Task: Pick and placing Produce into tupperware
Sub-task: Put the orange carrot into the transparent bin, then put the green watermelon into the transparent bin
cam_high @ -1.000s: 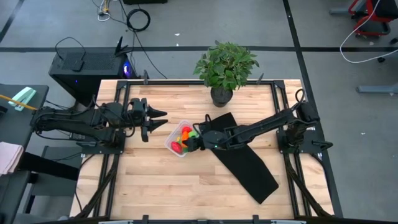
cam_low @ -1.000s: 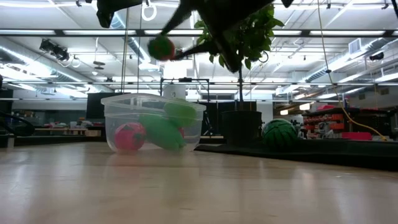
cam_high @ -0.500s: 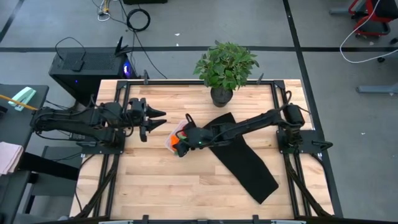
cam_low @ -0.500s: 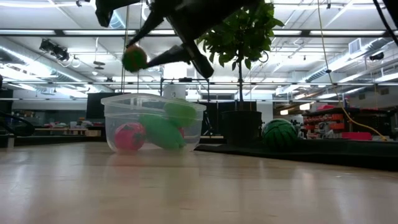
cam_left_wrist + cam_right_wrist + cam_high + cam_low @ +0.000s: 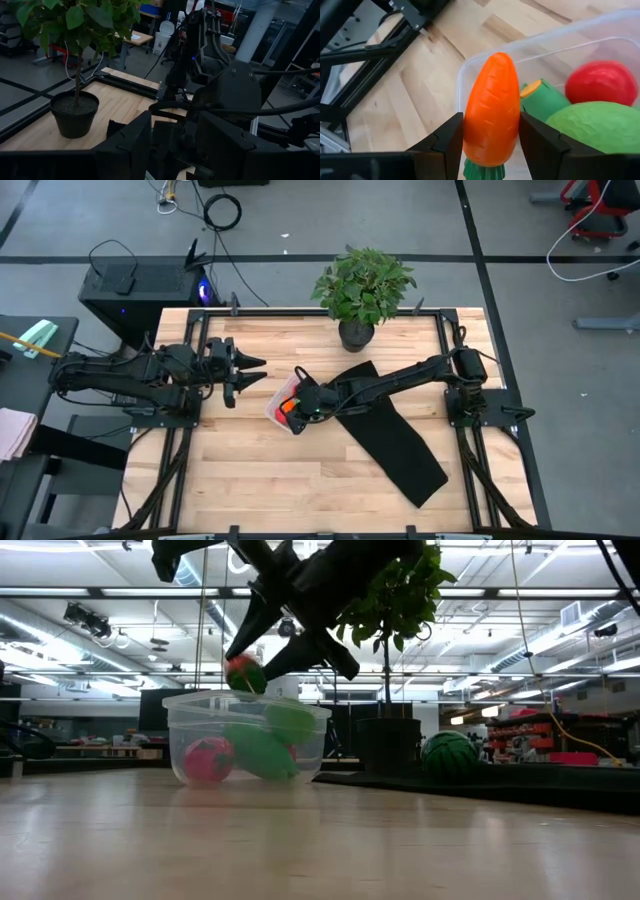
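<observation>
Left to right. The left tool (image 5: pixel 240 370) waits near the left edge of the wooden surface (image 5: pixel 250 480), its fingers spread and empty, short of the tupperware (image 5: pixel 277 408).

The tupperware stands left of centre on the surface, its right side beside the black mat (image 5: pixel 400 445). The low view shows a red piece (image 5: pixel 208 760) and two light green pieces (image 5: pixel 262 752) already lying in it. The right wrist view shows one more red piece (image 5: pixel 601 82) and a green piece with an orange end (image 5: pixel 541 99) inside.

The right tool (image 5: pixel 297 402) hangs over the tupperware's right half. Its fingers (image 5: pixel 451 139) are closed onto the carrot (image 5: pixel 491 111), clamping its sides, green top toward the wrist and tip pointing out over the container's rim.

To finish this step well, you would probably lower until the carrot's tip is below the rim, keep it off the wall so the light container does not slide, and spread the fingers only then.

On the mat, a dark green round piece (image 5: pixel 449 757) remains outside the container, beside the potted plant (image 5: pixel 362 290). It looks like the last piece left to fetch.
</observation>
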